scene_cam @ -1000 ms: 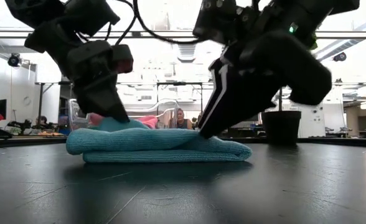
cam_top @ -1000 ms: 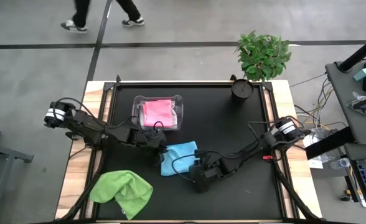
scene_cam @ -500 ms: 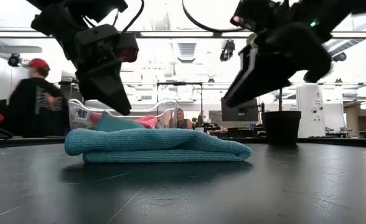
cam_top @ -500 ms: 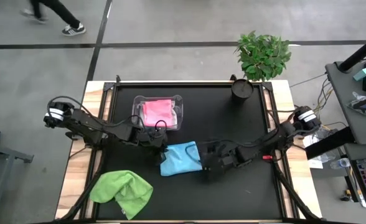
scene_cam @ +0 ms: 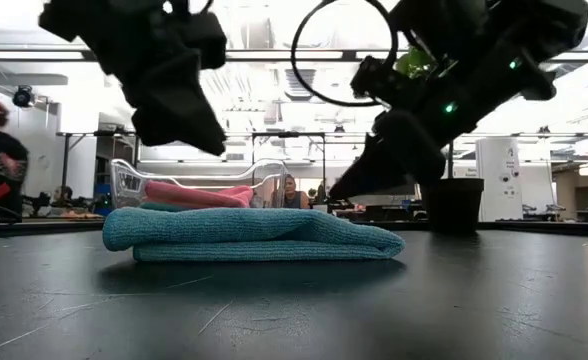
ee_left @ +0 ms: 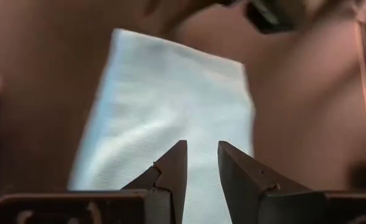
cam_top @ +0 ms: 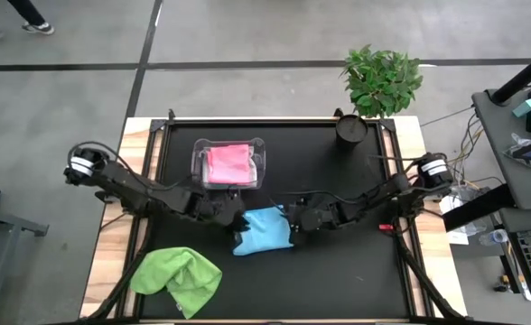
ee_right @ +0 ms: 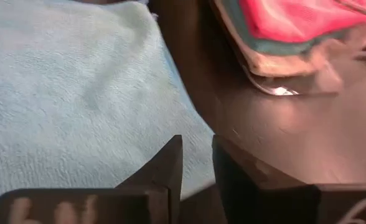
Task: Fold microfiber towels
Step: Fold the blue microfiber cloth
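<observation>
A folded light blue towel (cam_top: 264,231) lies flat on the black table (cam_top: 338,280). My left gripper (ee_left: 201,149) hangs above the towel's left part (scene_cam: 209,140), its fingers a narrow gap apart with nothing between them. My right gripper (ee_right: 197,142) hovers just over the towel's far right edge (scene_cam: 339,193), also narrowly apart and touching nothing. A pink towel (cam_top: 228,163) lies in the clear tub (cam_top: 258,171) at the far side. A lime green towel (cam_top: 177,275) lies crumpled at the near left.
A potted plant (cam_top: 381,79) and a black pot (cam_top: 350,128) stand at the far right corner. The tub (scene_cam: 264,172) sits right behind the blue towel. Bare table shows to the right of the towel and along the near edge.
My left gripper has risen off the blue towel's left part. My right gripper has lifted from the towel's near right end and gone toward the far edge, tipping toward level. The towel has stayed in place, folded.
</observation>
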Robot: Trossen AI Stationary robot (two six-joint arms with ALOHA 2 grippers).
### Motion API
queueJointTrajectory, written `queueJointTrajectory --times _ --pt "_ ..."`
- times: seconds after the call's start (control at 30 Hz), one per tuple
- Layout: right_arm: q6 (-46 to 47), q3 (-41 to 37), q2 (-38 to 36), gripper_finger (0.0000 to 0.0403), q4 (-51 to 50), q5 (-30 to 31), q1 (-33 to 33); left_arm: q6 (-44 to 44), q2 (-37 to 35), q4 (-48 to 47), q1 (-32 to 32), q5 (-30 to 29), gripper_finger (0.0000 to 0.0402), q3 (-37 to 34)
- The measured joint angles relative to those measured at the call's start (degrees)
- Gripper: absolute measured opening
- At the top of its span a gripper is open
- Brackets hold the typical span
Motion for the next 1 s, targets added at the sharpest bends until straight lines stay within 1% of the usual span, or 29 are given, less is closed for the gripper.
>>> queueJointTrajectory --times 0.13,0.33,0.53,0.67,0.87,1.0 --pt "-2.43 0.04 2.66 0.0063 4.86 -1.74 -0.45 0.02 1.47 1.44 -3.66 0.02 0.0075 -0.16" --pt "-2.43 0.08 4.75 0.0046 5.85 -1.7 -0.71 0.04 5.78 3.95 -7.25 0.06 0.0075 -0.31" --pt "-2.42 0.06 4.84 0.0043 3.18 -1.45 -0.88 0.07 11.01 4.8 -8.1 0.73 0.0075 -0.31" --pt "-3.0 0.06 4.5 0.0043 -0.19 -1.42 -0.88 0.07 13.14 4.75 -8.1 0.8 0.0075 -0.31" --pt "-2.4 0.06 4.27 0.0043 -3.58 -1.43 -0.86 0.06 13.61 3.83 -8.06 0.78 0.0075 -0.33" --pt "-1.75 0.06 2.47 0.0043 -4.85 -1.46 -0.79 0.03 13.23 3.1 -8.06 0.77 0.0075 -0.14"
